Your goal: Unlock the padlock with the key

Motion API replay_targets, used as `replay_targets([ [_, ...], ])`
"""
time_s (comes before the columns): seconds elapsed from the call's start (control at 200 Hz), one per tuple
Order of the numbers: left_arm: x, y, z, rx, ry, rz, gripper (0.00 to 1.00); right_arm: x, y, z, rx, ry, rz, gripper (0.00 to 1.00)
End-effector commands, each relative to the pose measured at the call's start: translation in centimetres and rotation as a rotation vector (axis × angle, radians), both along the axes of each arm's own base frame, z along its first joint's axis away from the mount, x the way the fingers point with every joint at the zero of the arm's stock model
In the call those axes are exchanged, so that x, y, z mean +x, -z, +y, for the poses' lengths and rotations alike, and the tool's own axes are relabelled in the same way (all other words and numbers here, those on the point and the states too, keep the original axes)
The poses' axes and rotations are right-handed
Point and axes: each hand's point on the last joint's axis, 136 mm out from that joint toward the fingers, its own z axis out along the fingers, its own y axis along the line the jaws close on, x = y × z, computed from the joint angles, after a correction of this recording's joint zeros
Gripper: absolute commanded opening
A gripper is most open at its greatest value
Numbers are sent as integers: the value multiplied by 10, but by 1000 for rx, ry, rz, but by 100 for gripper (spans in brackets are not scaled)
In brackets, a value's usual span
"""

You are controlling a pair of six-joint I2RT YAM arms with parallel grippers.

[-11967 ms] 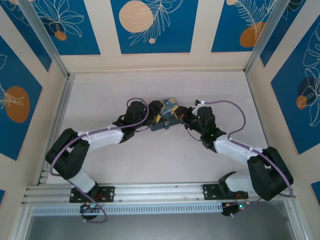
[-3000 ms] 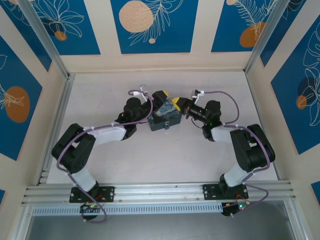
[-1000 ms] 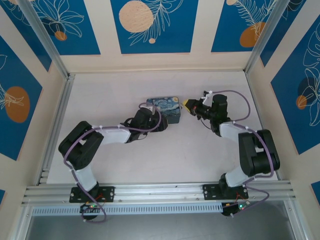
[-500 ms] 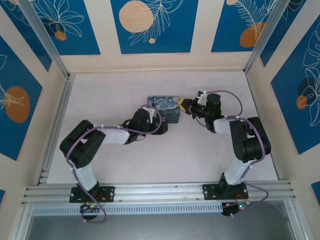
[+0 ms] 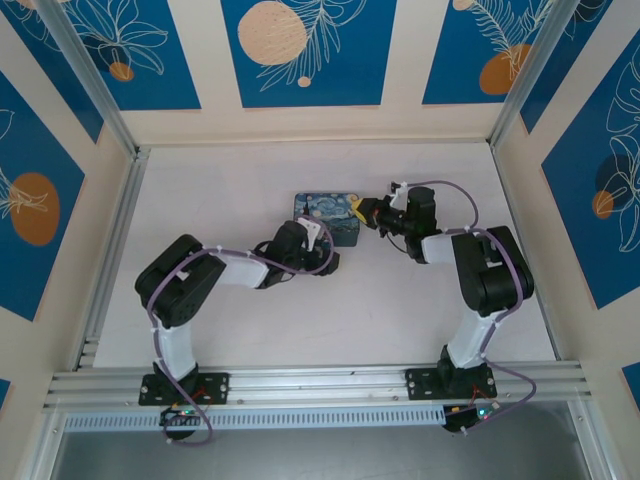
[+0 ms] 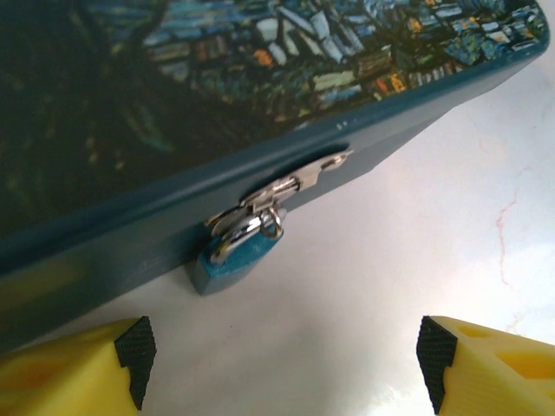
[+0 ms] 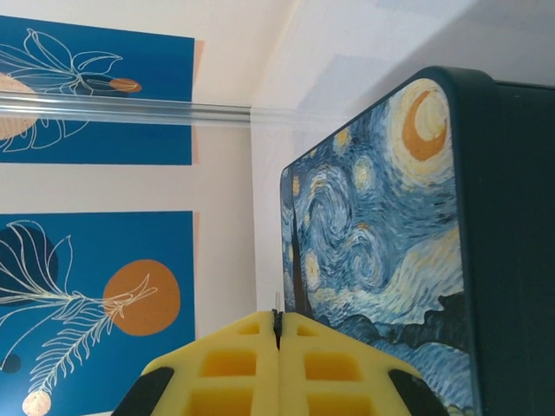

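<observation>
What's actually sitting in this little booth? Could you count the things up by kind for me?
Robot arms: 2
Painted box: 1
Padlock: 1
Key, pinched in the right end effector: 1
Total: 5

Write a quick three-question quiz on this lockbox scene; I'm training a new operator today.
1. True or false: the left claw is clamped on the padlock.
2. The padlock hangs from: A) the box's hasp; B) a wall rail; C) a table hook.
3. Is the right claw open or shut, and on what?
Key: 1 false, it stands open short of the padlock. 2 A. 3 shut, on a thin metal sliver, seemingly the key.
</observation>
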Motion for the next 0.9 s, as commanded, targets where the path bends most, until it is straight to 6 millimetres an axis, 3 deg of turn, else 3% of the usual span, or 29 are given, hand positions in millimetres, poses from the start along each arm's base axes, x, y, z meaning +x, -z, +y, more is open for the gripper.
replay_targets([
  [0.0,12,1,-7,40,5,-78,80,6,-6,6,9,-16,-23,0],
  [0.175,13,-6,-30,-26,41,-71,80,6,-2,7,1,-18,-18,0],
  [0.455,22,-37,-55,-209,18,-32,81,6,5,6,-20,-12,-6,0],
  [0.895,31,-13,-54,-370,-103,92,80,6,10,4,-30,-3,7,0],
])
